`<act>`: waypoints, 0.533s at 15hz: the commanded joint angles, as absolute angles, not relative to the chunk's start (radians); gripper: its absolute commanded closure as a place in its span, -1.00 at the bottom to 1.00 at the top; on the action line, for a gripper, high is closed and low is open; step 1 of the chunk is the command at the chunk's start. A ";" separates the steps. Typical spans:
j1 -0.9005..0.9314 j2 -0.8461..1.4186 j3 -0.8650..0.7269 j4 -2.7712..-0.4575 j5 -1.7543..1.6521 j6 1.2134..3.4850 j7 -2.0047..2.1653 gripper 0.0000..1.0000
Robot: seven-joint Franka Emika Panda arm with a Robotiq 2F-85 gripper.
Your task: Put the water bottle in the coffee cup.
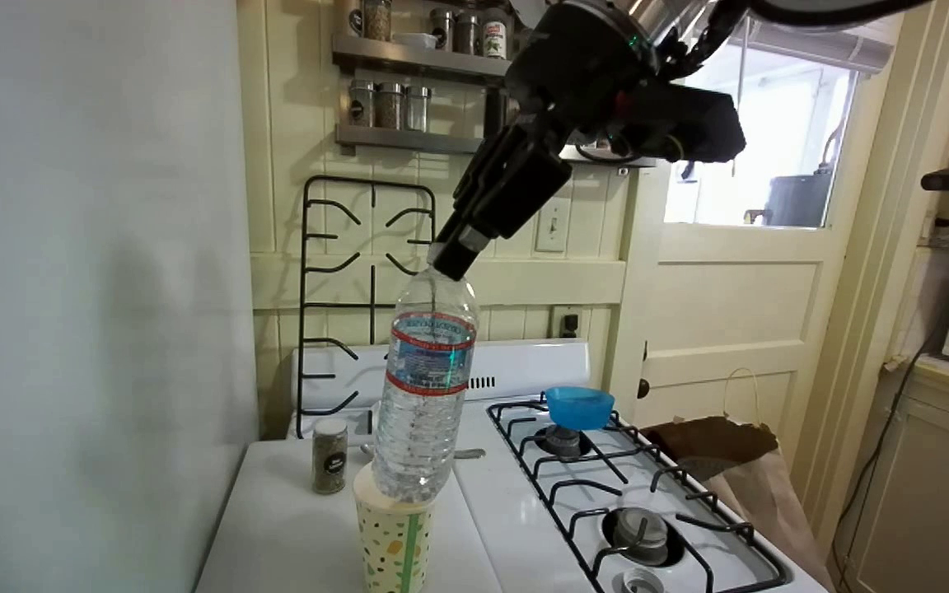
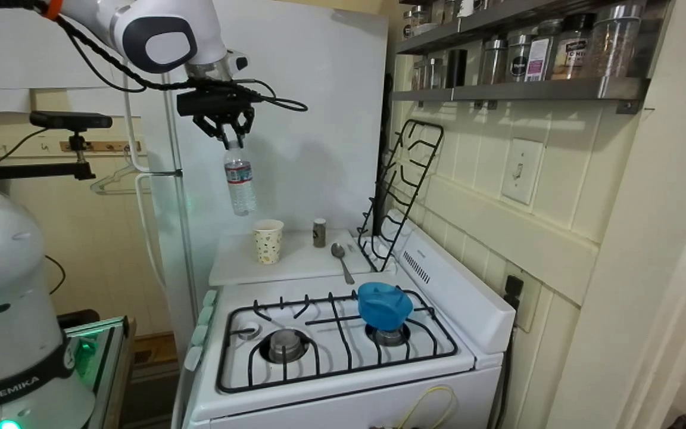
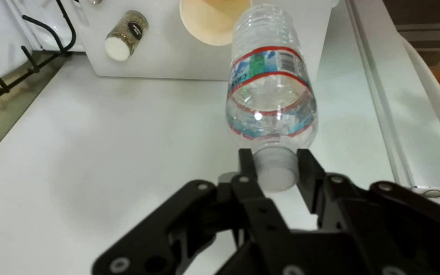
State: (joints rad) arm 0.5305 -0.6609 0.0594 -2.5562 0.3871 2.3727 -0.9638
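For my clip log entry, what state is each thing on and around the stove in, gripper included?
Water bottle: capped, tilted, held in the air
Gripper: shut on the bottle's capped end
Coffee cup: upright, open-topped, bottle not inside
Spice jar: upright, capped
Spoon: lying flat
Burners: no flame visible
Blue bowl: resting over one burner
Loose grate: propped on end, leaning

Tilted water bottle (image 1: 427, 387), top clamped by gripper (image 1: 450, 250), base visually overlapping coffee cup (image 1: 395, 543) — blue bowl (image 1: 580, 408) on stove (image 1: 516, 519)
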 commanded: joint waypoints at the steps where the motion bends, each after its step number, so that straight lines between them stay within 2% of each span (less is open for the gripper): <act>1: 0.538 -0.655 0.070 -2.573 0.401 2.476 -0.943 0.84; 8: 0.531 -0.586 0.077 -2.577 0.364 2.584 -0.893 0.84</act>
State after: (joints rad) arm 0.5326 -0.6112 0.0662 -2.5759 0.3812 2.5309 -0.9304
